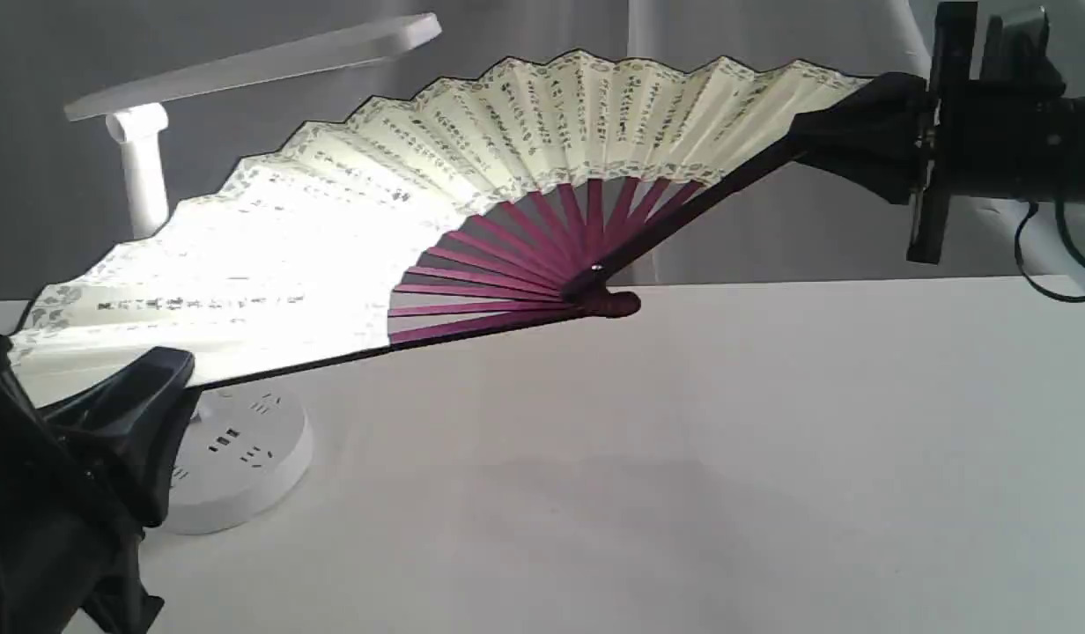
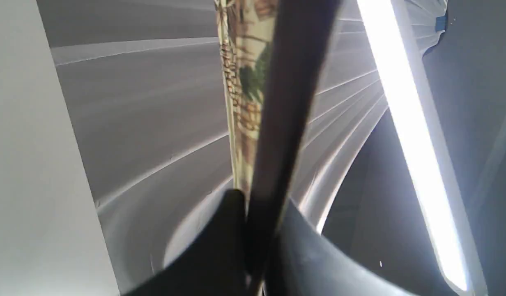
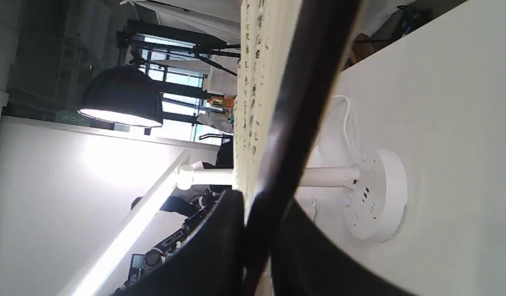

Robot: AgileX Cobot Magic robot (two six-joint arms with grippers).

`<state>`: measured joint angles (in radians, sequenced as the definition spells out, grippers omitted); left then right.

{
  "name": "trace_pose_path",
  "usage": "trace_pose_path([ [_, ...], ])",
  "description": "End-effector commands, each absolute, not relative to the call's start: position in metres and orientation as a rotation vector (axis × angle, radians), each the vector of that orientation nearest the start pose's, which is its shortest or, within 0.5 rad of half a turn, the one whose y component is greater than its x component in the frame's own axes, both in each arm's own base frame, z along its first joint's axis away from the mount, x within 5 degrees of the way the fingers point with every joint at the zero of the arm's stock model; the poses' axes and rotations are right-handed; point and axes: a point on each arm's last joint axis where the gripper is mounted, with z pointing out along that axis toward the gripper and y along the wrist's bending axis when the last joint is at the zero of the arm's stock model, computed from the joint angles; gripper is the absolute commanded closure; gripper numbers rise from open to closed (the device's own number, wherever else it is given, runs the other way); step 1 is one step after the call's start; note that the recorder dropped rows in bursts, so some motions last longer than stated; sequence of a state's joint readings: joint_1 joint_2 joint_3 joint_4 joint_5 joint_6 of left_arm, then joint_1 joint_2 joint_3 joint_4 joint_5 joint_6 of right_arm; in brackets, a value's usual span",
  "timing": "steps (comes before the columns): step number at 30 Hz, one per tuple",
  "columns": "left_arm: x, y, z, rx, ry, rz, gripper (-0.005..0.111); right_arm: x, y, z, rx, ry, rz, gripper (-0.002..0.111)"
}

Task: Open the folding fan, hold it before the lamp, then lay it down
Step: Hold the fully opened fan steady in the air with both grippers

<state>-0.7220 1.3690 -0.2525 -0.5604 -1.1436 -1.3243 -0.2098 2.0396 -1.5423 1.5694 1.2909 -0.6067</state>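
Folding fan [image 1: 472, 167] is spread above the desk [image 1: 683, 440], left claw [image 1: 181, 374] pinching one outer edge, right claw [image 1: 811, 141] pinching the other. Its leaf hides part of the lamp [image 1: 243, 458] post.

You had, around the station: one white matte worktop [image 1: 683, 458]; a grey curtain [image 1: 32, 194] behind it; one black-domed studio light [image 3: 121, 96], switched on; bright windows [image 3: 177, 109] beyond it; a white partition panel [image 3: 43, 197] beside that light.

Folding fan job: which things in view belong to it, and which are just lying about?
Belong to the job: folding fan, lamp, left pincer, right pincer, each clamped on a fan guard.
Just there: table, black studio light.
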Motion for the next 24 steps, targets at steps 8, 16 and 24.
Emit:
trace_pose_path([
  [8, 0.1858, -0.0938, 0.2159, -1.128, 1.180, -1.417, 0.107, 0.4357, -0.0099, 0.2692, 0.260, 2.031, 1.621, 0.108],
  [16, 0.1855, -0.0957, 0.2165, -1.123, 1.184, -1.448, 0.107, 0.4356, -0.0108, 0.2690, 0.264, 2.033, 1.620, 0.108],
  [24, 0.1852, -0.0974, 0.2170, -1.104, 1.197, -1.458, 0.107, 0.4338, -0.0113, 0.2647, 0.252, 2.090, 1.589, 0.108],
])
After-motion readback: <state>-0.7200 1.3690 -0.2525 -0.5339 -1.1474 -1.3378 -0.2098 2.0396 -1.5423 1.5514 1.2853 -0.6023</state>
